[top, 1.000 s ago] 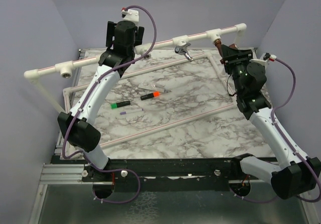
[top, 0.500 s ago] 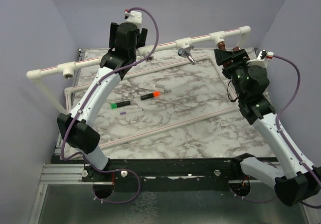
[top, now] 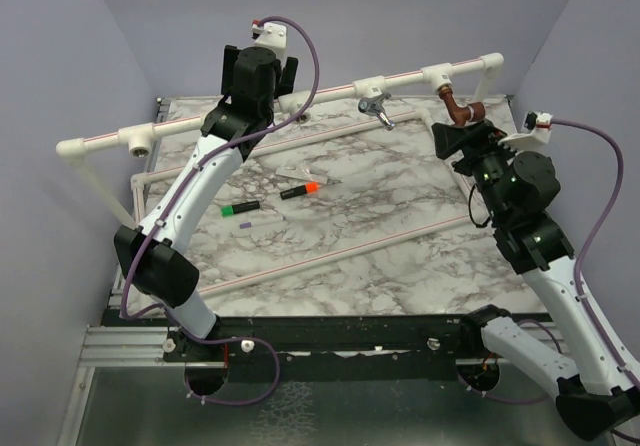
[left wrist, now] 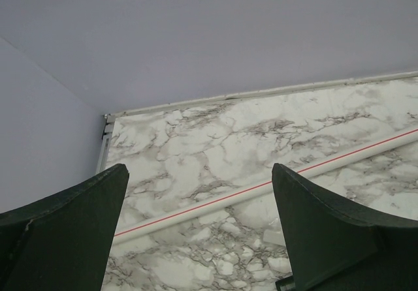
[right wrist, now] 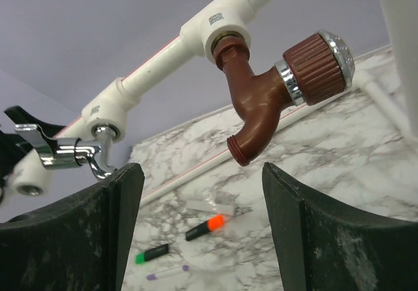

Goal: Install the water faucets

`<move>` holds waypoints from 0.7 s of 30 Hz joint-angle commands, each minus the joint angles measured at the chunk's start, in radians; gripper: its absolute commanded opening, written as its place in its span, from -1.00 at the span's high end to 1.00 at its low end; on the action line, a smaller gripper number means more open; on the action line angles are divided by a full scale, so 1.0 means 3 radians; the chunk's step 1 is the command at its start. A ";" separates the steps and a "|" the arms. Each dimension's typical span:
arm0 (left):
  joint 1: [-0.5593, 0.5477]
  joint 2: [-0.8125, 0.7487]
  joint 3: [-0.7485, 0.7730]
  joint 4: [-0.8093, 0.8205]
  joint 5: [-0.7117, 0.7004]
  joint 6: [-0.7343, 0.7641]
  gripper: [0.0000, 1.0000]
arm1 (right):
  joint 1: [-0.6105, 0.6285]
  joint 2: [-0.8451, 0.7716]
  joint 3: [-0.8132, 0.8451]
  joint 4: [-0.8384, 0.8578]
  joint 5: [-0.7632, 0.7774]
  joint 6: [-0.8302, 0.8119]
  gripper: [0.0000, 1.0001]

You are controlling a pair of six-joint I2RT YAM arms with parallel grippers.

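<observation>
The copper-coloured faucet (top: 457, 108) hangs screwed into a white tee (top: 437, 73) at the right end of the raised pipe, spout down (right wrist: 261, 95). The chrome faucet (top: 375, 107) sits in the tee to its left (right wrist: 72, 153). My right gripper (top: 455, 136) is open just below and in front of the copper faucet, touching nothing (right wrist: 201, 173). My left gripper (top: 258, 61) is open and empty high up by the raised pipe, looking down at the table's back left corner (left wrist: 199, 173).
An orange-capped marker (top: 299, 190), a green-capped marker (top: 240, 208), a purple pen (top: 262, 223) and a small clear piece (top: 292, 173) lie mid-table. Thin white pipes (left wrist: 261, 190) run across the marble top. An empty tee (top: 133, 144) sits at the raised pipe's left end.
My right gripper has opened off the copper faucet and drawn back towards the near right. The faucet stays in its tee. The raised pipe shifted slightly; the left arm barely moved.
</observation>
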 commanded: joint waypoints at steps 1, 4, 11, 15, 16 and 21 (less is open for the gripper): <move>-0.0181 0.0110 -0.0174 -0.0137 0.0407 -0.0207 -0.84 | 0.0019 -0.0093 0.0105 -0.0397 -0.0067 -0.0897 -0.56; -0.0182 0.0110 -0.0184 -0.0142 0.0407 -0.0198 -0.84 | 0.0019 -0.0110 0.0220 -0.0718 0.0153 -0.1288 -0.54; -0.0181 0.0106 -0.0197 -0.0142 0.0421 -0.0193 -0.84 | 0.0019 -0.0257 0.0132 -0.0820 0.0308 -0.1776 -0.17; -0.0181 0.0104 -0.0209 -0.0142 0.0423 -0.0188 -0.84 | 0.0019 -0.0211 0.0168 -0.0906 0.0535 -0.2115 0.14; -0.0181 0.0105 -0.0211 -0.0142 0.0423 -0.0181 -0.84 | 0.0019 -0.0194 0.0171 -0.0902 0.0578 -0.2259 0.14; -0.0181 0.0108 -0.0217 -0.0142 0.0421 -0.0177 -0.85 | 0.0019 -0.0190 0.0205 -0.0848 0.0468 -0.3028 0.00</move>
